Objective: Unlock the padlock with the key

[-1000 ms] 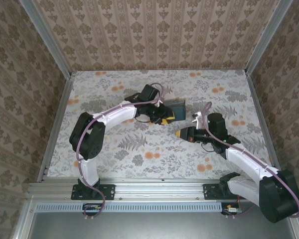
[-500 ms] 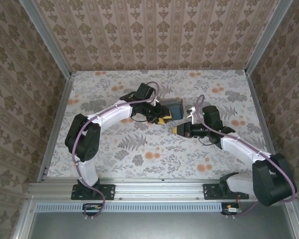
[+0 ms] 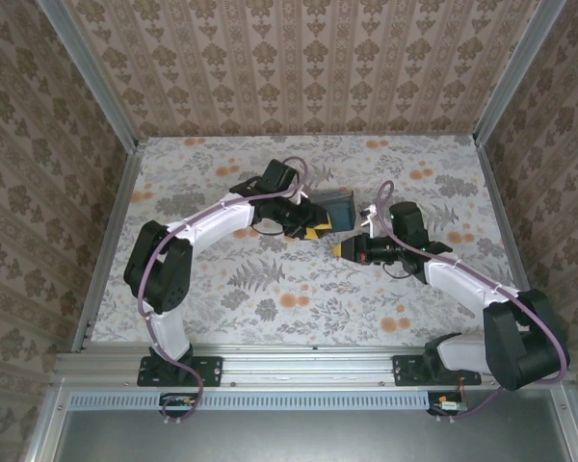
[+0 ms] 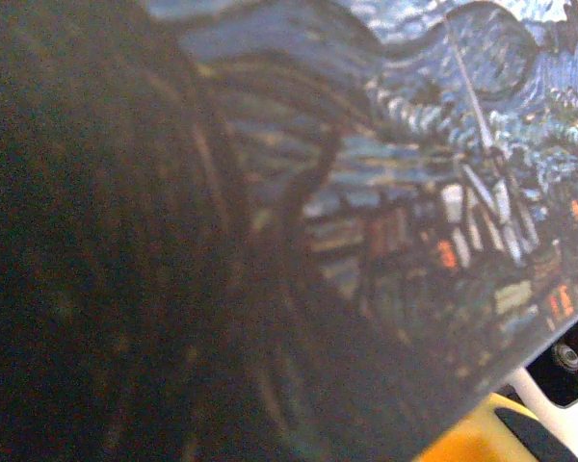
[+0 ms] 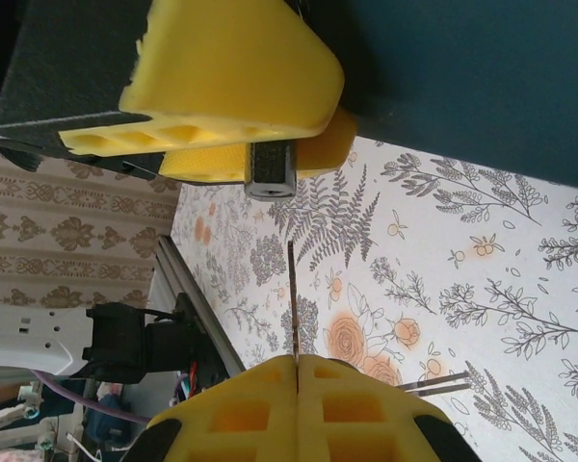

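Floral table, mid-scene: left gripper (image 3: 313,229) pinches the small padlock (image 5: 270,171) at the blue box's (image 3: 337,207) near edge. Right gripper (image 3: 347,251), just right and nearer, is clamped tight on the key (image 5: 293,298), whose blade points at the padlock without touching it.

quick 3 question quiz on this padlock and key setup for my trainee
1. True or false: the right gripper stands wide open.
2. The key blade points toward: A the padlock at the left gripper; B the back wall; C the near rail.
3. Which gripper is beside the starry-print blue box?
Key: 1 false, it is shut on the key; 2 A; 3 the left gripper.
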